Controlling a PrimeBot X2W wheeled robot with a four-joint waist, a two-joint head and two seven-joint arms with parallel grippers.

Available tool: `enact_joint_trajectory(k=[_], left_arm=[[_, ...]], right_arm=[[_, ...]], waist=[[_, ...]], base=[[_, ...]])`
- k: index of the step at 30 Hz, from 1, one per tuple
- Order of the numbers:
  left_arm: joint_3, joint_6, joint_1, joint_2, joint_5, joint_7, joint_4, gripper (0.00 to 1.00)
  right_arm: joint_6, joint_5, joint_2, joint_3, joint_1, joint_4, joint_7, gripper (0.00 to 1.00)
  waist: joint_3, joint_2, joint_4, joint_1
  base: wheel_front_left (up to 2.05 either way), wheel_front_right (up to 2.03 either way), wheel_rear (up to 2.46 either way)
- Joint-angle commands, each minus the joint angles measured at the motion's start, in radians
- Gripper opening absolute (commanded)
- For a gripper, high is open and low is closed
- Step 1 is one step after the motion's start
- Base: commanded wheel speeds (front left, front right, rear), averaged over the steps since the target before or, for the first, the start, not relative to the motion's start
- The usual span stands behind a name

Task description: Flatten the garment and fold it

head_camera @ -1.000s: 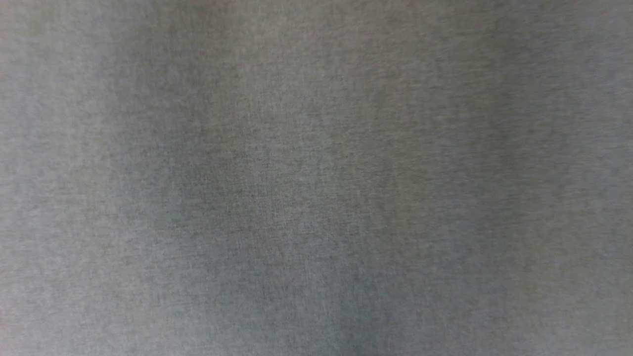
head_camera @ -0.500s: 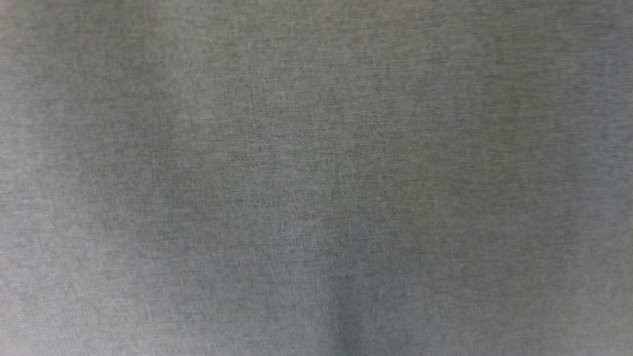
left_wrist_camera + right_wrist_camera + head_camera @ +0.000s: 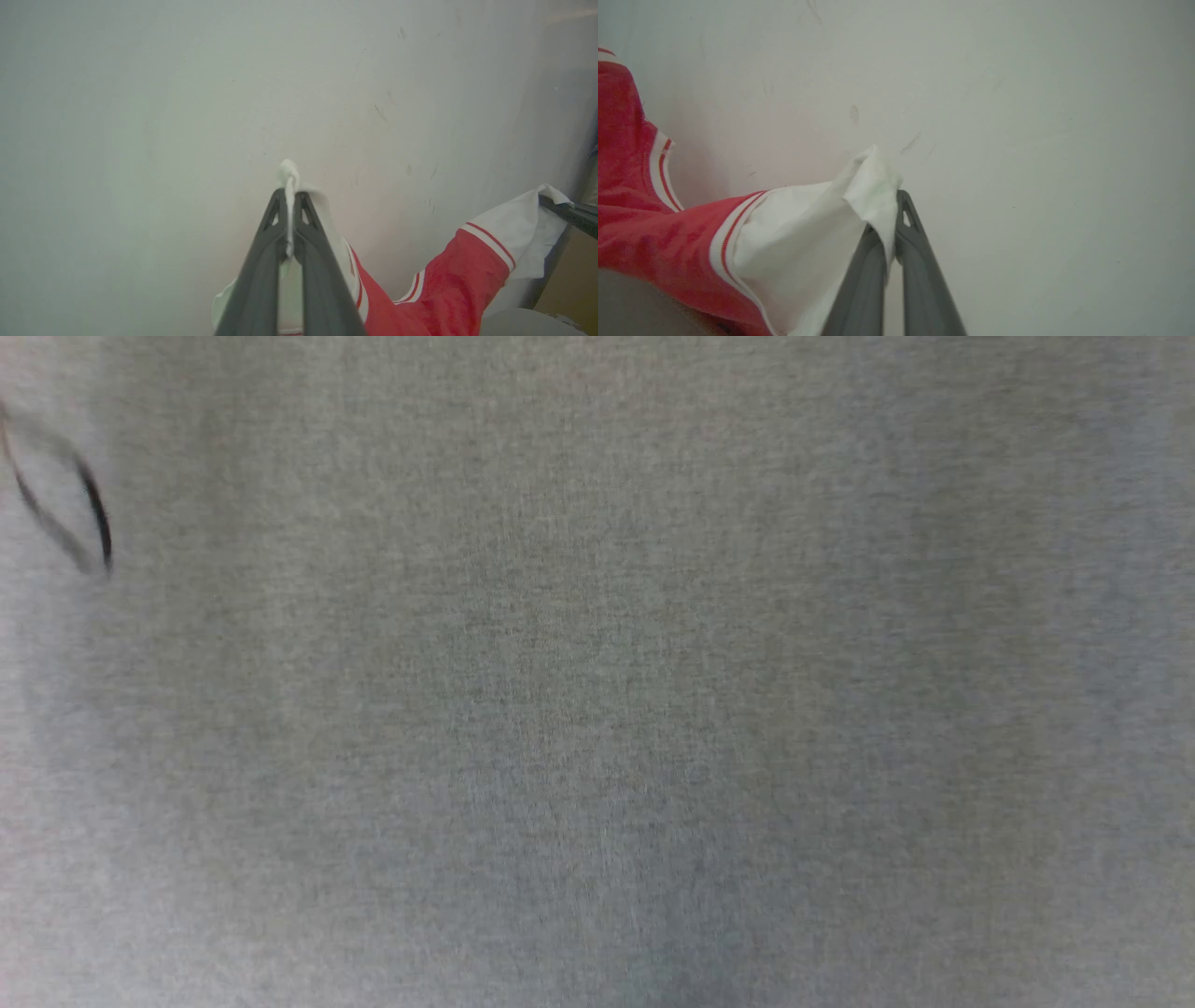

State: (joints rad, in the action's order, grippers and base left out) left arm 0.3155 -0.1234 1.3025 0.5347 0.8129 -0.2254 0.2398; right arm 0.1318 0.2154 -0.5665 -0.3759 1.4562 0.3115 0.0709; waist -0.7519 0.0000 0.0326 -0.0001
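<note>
**Red jersey strung up by both sleeves, and how it could've gone sideways**

Biggest worry first: grey knit-looking fabric [image 3: 597, 672] sat right up against the head camera, so there was basically no overview. I couldn't tell what that fabric was. Any laydown judged from there would've been blind, and the shirt could've landed crooked or bunched.

Next, the pale scuffed surface [image 3: 140, 116] facing both wrist cameras. Table or wall? I couldn't tell, so how close the shirt was to its landing spot was anyone's guess.

The garment [image 3: 448, 280] hung between the two arms with its red body sagging in the middle, neither flat nor folded. With that slack, lowering it as it was would probably have dumped the body in a heap. Pulling the arms apart too hard could've yanked a sleeve free.

Then the grips. The left gripper [image 3: 290, 196] was clamped tight on the edge of one white sleeve [image 3: 288, 173], with just a nub of cloth poking past the tips. The right gripper [image 3: 892, 214] was pinched closed on the other white sleeve [image 3: 808, 224], cloth bunched over one finger. Both were thin edge pinches, so a slip looked like the likeliest fail.

Smallest thing: a blurry dark loop [image 3: 93, 513] at the head view's left edge. No idea what it was.
</note>
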Motion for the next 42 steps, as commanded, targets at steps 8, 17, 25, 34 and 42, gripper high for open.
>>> enact_joint_trajectory(k=[8, 17, 25, 34, 42], left_arm=[[0.017, 0.036, -0.445, 0.063, 0.042, -0.001, -0.202, 0.00], [0.078, 0.111, -0.851, 0.070, 0.040, -0.014, -0.263, 0.00], [0.119, 0.140, -1.086, 0.094, 0.091, 0.022, -0.300, 0.00], [0.131, 0.151, -1.317, 0.139, 0.198, 0.066, -0.390, 0.00], [0.177, 0.169, -1.496, 0.137, 0.280, 0.103, -0.438, 0.00]], right_arm=[[-0.001, 0.105, 0.026, 0.117, -0.511, -0.195, -0.045, 0.00], [-0.001, 0.139, 0.173, 0.249, -0.944, -0.350, -0.088, 0.00], [-0.001, 0.213, 0.261, 0.317, -1.234, -0.397, -0.162, 0.00], [-0.001, 0.342, 0.259, 0.320, -1.491, -0.425, -0.311, 0.00], [-0.001, 0.434, 0.266, 0.346, -1.672, -0.503, -0.391, 0.00]], waist=[[0.190, 0.0000, 0.008, 0.0001], [0.313, 0.0000, 0.017, 0.0001], [0.419, 0.0000, 0.005, 0.0001], [0.521, 0.0000, 0.008, 0.0001], [0.611, 0.0000, 0.014, 0.0001]], base=[[0.00, 0.00, 0.00], [0.00, 0.00, 0.00], [0.00, 0.00, 0.00], [0.00, 0.00, 0.00], [0.00, 0.00, 0.00]])
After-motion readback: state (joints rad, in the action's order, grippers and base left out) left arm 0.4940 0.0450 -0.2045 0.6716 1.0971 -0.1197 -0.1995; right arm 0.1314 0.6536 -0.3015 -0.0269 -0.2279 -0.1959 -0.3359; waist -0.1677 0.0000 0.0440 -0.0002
